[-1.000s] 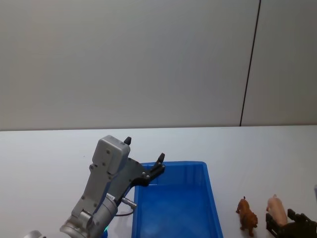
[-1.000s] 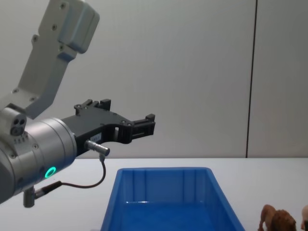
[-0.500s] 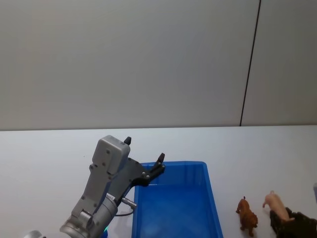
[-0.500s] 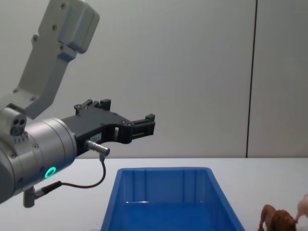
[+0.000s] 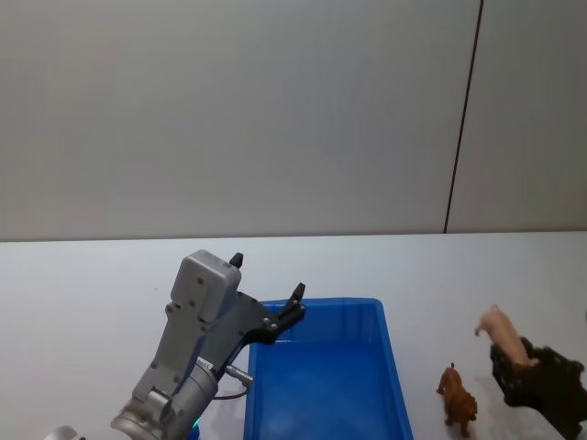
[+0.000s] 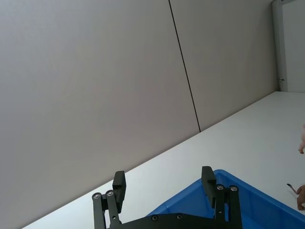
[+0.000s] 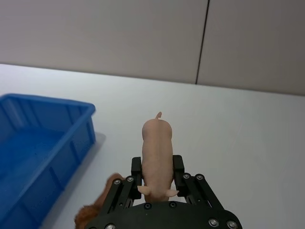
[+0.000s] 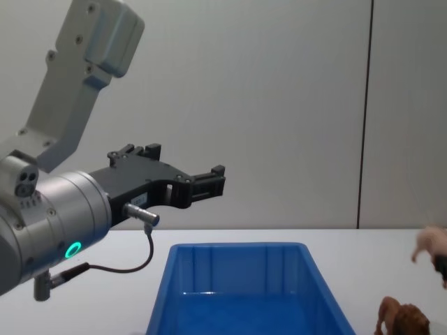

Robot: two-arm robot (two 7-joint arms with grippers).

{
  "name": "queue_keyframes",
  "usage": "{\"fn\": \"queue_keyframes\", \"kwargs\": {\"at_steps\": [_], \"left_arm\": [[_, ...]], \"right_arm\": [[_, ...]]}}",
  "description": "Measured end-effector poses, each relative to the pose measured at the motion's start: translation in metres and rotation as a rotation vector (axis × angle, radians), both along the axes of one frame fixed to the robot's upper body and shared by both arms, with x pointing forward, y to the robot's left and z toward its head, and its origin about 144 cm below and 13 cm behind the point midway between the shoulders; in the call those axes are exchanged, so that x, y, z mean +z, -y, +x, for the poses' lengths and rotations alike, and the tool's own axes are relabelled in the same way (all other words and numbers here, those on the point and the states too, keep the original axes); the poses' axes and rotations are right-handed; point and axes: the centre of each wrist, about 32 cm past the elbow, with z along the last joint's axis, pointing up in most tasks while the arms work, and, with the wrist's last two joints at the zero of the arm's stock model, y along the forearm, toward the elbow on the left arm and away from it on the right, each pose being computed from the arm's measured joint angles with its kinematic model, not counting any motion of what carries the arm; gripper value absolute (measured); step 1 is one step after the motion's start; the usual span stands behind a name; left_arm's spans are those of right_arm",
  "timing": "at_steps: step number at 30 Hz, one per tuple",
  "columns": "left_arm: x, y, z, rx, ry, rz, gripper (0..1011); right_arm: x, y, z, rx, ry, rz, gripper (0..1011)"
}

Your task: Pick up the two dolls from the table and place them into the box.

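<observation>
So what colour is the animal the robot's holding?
Pale pink. The pig shows best in the right wrist view, held by the right gripper.

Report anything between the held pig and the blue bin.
Nothing visible blocks it. The right gripper holds the pig aloft; the lion stands on the table between pig and box, but lower. The left gripper hovers open near the box's far left corner.

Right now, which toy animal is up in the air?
The pale pink pig: the right gripper holds it in its jaws above the table, while the brown lion stands on it.
</observation>
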Motion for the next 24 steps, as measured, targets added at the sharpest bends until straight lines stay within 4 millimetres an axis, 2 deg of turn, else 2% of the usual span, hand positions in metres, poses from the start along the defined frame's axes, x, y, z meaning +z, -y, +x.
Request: {"fn": "queue_keyframes", "kwargs": {"at_steps": [12, 24], "left_arm": [[0.0, 0.0, 0.0, 0.0, 0.0, 0.0, 1001], [0.0, 0.0, 0.0, 0.0, 0.0, 0.0, 1001]], "right_arm": [[0.018, -0.013, 0.014, 0.145, 0.081, 0.048, 363], [0.027, -0.033, 0.031, 0.319, 0.104, 0.103, 363]]}}
